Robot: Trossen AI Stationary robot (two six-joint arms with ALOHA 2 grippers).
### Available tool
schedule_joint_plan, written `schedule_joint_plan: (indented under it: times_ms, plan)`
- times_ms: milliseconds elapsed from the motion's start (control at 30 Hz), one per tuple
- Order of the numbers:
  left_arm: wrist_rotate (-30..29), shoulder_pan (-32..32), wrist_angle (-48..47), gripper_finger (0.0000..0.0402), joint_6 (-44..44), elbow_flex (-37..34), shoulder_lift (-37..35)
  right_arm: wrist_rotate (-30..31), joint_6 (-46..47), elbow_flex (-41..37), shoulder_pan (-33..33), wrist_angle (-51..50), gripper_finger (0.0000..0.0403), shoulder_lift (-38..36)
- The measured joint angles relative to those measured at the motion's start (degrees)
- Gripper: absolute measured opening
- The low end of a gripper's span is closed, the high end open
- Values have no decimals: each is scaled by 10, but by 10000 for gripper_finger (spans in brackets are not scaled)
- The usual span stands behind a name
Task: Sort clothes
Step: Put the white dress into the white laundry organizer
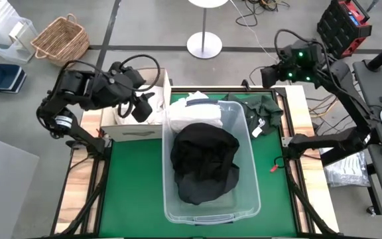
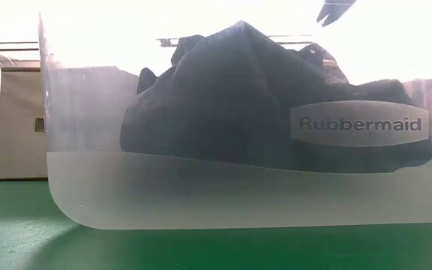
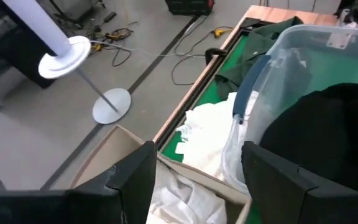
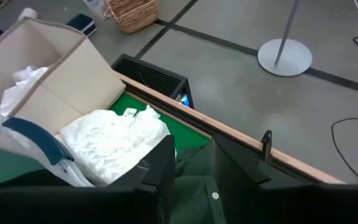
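A clear plastic tub [image 1: 168, 199] stands mid-table and holds a black garment [image 1: 204, 162]. A white garment [image 1: 194, 109] lies behind the tub's far end on the green mat [image 4: 114, 137] beside the cardboard box [image 1: 128, 129]. More white cloth [image 3: 179, 196] lies in that box. A dark green garment [image 1: 260, 109] lies at the table's far right corner. My left gripper [image 3: 197, 152] hangs open above the box [image 1: 144, 106]. My right gripper [image 1: 265, 74] hovers over the far right corner, above the green garment [image 4: 191, 193]. Its fingers [image 4: 192, 146] stand a narrow gap apart with nothing between them.
The tub fills most of the low view, with the box [image 2: 21, 124] to its left. On the floor beyond the far edge stand a wicker basket [image 1: 62, 40] and a white round stand base [image 1: 204, 45]. Bare green mat [image 1: 131, 186] lies to the tub's left.
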Motion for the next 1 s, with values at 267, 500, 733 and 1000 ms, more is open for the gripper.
schedule_joint_plan:
  times_ms: [267, 500, 733, 1000]
  plan:
    - [118, 77, 134, 158, 7, -11, 26, -2, 16, -15, 0, -2, 56, -4]
    - [282, 193, 134, 100, 84, -11, 72, -39, 26, -17, 0, -7, 43, 10]
    - [379, 264, 99, 86, 263, -11, 97, -49, 39, -19, 15, -10, 48, 9]
    - [450, 332, 99, 86, 399, -14, 122, -48, 42, -19, 33, -10, 44, 7]
